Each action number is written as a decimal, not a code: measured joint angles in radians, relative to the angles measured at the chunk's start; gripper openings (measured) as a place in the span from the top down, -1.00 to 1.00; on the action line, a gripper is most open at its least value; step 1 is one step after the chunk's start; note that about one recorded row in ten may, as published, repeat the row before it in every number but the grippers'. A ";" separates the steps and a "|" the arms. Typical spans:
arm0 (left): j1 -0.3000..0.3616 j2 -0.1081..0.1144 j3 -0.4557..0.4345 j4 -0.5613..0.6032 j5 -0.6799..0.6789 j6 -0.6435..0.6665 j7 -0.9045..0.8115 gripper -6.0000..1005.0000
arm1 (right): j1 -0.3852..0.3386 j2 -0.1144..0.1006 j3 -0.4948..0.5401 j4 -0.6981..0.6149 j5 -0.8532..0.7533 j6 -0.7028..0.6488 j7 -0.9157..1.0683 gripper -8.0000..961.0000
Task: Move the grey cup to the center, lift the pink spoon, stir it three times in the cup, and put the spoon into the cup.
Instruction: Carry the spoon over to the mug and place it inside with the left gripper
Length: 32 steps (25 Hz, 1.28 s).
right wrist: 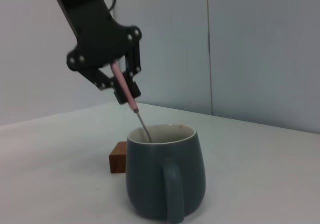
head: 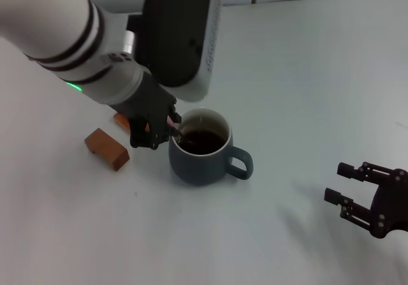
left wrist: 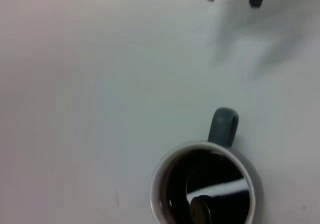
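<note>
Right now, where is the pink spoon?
The left gripper pinches the pink spoon, tilted, its stem dipping into the grey cup, near the wooden block.

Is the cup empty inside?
No, the grey cup has dark brown liquid in it, and the pink spoon, held by the left gripper, dips into it.

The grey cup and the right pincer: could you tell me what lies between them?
Only bare white table lies between the cup and the right pincer, per the head view.
</note>
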 joint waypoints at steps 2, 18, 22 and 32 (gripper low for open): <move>-0.009 0.000 0.025 -0.018 0.022 -0.010 -0.010 0.65 | -0.001 0.000 0.000 0.001 0.000 0.000 0.000 -0.12; -0.045 -0.002 0.055 -0.028 -0.002 0.022 -0.022 0.62 | -0.005 0.000 0.000 0.009 -0.005 0.001 0.000 -0.12; -0.048 -0.002 0.060 -0.029 -0.008 -0.010 -0.022 0.62 | -0.007 0.000 0.000 0.009 -0.005 -0.001 0.000 -0.12; -0.060 -0.001 0.065 -0.038 0.037 -0.029 -0.037 0.60 | -0.008 0.000 -0.001 0.009 -0.003 -0.002 0.000 -0.12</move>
